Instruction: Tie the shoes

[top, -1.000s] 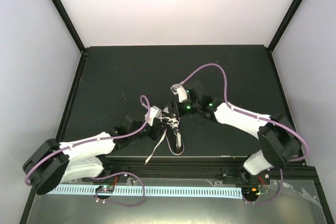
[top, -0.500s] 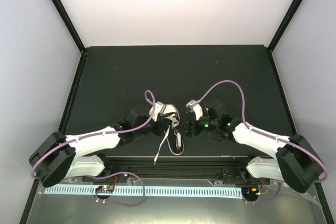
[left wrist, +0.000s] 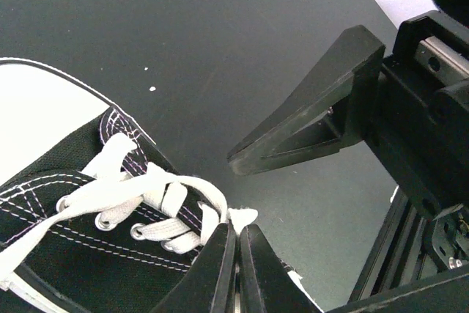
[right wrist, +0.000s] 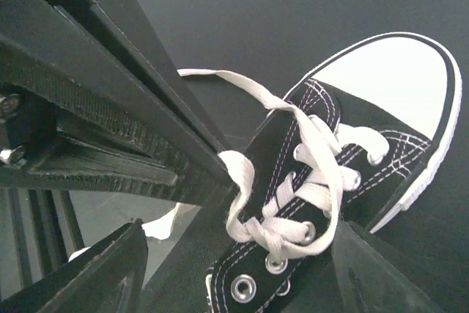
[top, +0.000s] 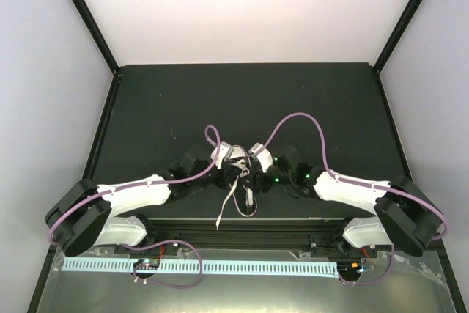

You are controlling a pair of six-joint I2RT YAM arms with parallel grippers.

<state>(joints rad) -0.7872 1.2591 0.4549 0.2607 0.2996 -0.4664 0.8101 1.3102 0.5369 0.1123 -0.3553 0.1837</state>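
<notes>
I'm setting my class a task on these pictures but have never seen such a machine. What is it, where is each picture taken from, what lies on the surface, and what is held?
It is two robot arms, the left arm and the right arm, bolted to a black table. The wide picture comes from a fixed camera above and behind them; each close-up from a camera on one wrist. On the table lies one black sneaker with loose white laces. The left end effector is shut, pinching a lace; the right end effector is open, straddling the sneaker, holding nothing.
</notes>
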